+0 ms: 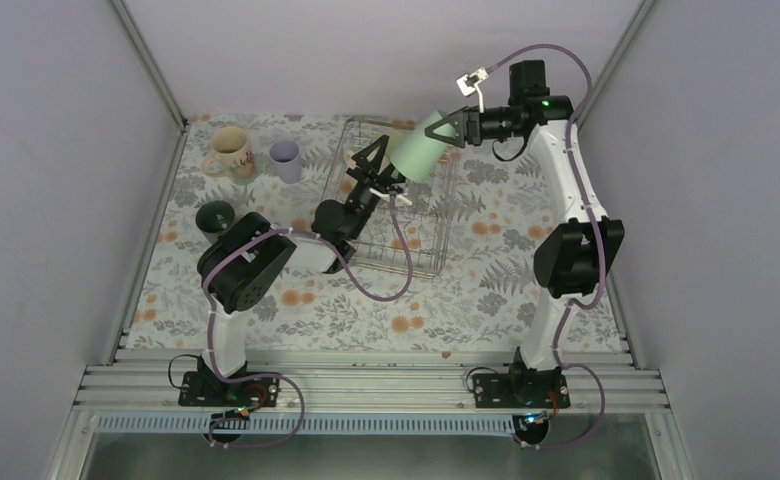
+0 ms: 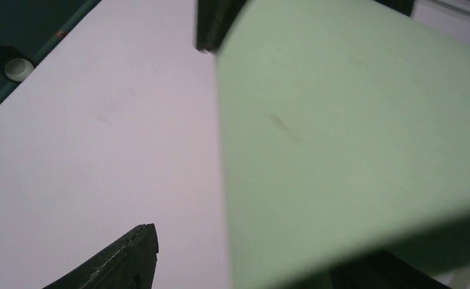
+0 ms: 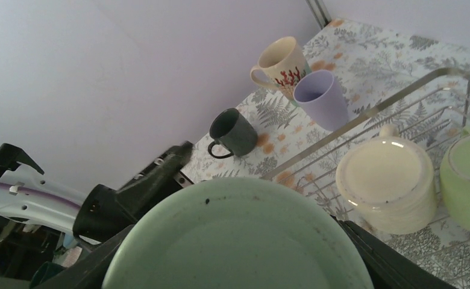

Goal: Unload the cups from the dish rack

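My right gripper [image 1: 438,136] is shut on a pale green cup [image 1: 418,150] and holds it tilted in the air above the dish rack [image 1: 428,248]. The cup's base fills the bottom of the right wrist view [image 3: 238,241]. My left gripper [image 1: 380,162] is open, raised over the rack, right beside this cup; the cup's wall [image 2: 341,132] fills its view. A cream cup [image 3: 384,180] and a second pale green cup [image 3: 469,180] sit upside down in the rack [image 3: 401,90].
On the floral cloth left of the rack stand a beige mug with markings [image 1: 231,153], a lavender cup [image 1: 286,160] and a dark grey-green mug [image 1: 213,215]. Pale walls close in the back and both sides.
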You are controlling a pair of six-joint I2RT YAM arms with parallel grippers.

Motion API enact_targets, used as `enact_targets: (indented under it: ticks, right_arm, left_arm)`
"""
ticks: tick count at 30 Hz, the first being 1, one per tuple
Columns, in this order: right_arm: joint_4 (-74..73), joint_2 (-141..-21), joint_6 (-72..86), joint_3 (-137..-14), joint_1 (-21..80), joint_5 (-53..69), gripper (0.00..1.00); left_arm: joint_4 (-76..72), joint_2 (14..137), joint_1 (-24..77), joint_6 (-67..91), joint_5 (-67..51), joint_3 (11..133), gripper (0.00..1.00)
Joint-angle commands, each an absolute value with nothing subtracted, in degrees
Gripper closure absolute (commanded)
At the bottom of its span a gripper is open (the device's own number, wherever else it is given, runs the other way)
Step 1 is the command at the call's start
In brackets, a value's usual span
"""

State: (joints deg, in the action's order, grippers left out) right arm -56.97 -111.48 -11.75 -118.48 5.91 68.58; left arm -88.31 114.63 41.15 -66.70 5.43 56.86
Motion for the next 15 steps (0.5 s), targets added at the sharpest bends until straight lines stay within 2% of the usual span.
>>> enact_targets:
  ticks: [1, 6, 10, 13, 15]
  right_arm:
    - [-62.2, -113.8, -15.8, -121.1, 6.3, 72.9, 0.47]
    - [-62.9, -114.5, -16.1, -120.6, 7.0, 73.8, 0.40]
    - [-61.5, -113.7, -14.2, -119.0, 7.6, 75.7, 0.35]
    - [-61.0, -113.3, -13.2, -117.5, 7.8, 76.3, 0.33]
    - [-61.1, -112.9, -13.2, -116.8, 7.7, 76.5, 0.27]
  left_arm:
    - [-104.8, 110.9, 42.7, -67.7, 4.7, 56.5, 0.32]
    - [-104.8, 109.1, 44.0, -67.8, 4.2, 57.8, 0.53]
    - [-104.8, 108.2, 45.2, -67.4, 4.0, 58.7, 0.62]
    - [-104.8, 108.3, 46.3, -68.0, 3.9, 59.9, 0.77]
    - [-104.9, 108.7, 46.8, -68.8, 4.0, 60.8, 0.87]
